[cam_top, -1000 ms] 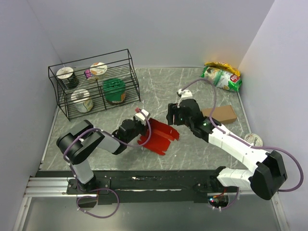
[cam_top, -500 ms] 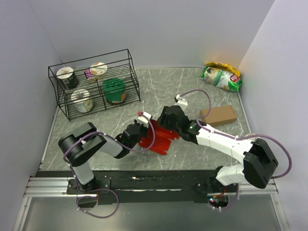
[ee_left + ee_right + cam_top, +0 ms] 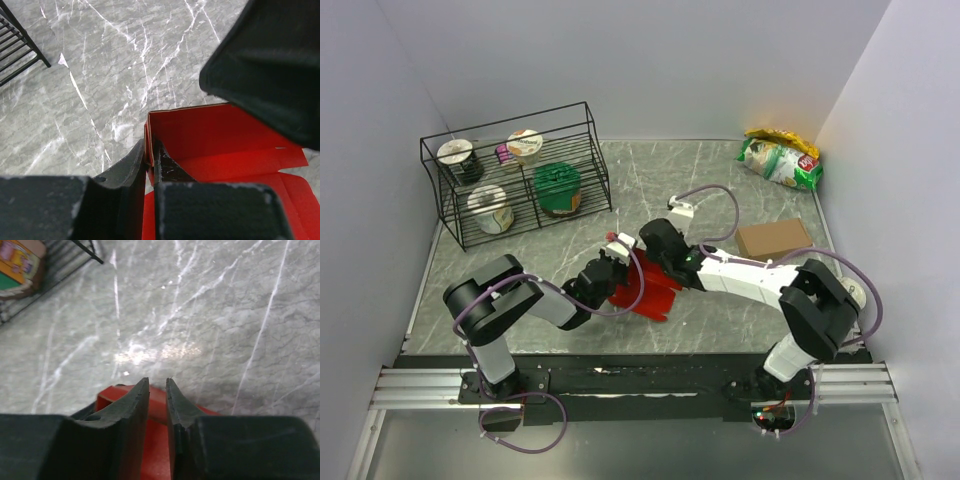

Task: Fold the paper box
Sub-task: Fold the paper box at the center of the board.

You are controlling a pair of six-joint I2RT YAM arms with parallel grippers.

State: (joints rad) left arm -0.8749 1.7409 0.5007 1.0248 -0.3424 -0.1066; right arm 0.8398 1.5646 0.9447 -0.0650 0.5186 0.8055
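Mid-fold, the left gripper point(image 3: 149, 150) pinches an upright wall of the red paper box point(image 3: 210, 132) spreading just ahead of it, while the right gripper point(image 3: 158, 386), nearly closed over the opposite rim, perhaps grips card, though this cannot be told; next, that wall needs easing inward.

Paper box point(image 3: 645, 290): thin red card, matt, creased.
Table point(image 3: 660, 185): grey marble-look, smooth, faint sheen, glare patch.
Black right fingers point(image 3: 134, 405): matt, grainy.
Wire rack point(image 3: 515, 172), 10 o'clock: black metal.
Snack bag point(image 3: 780, 158), 1 o'clock: glossy crinkled film.
Cardboard box point(image 3: 775, 240), 3 o'clock: brown, matt.
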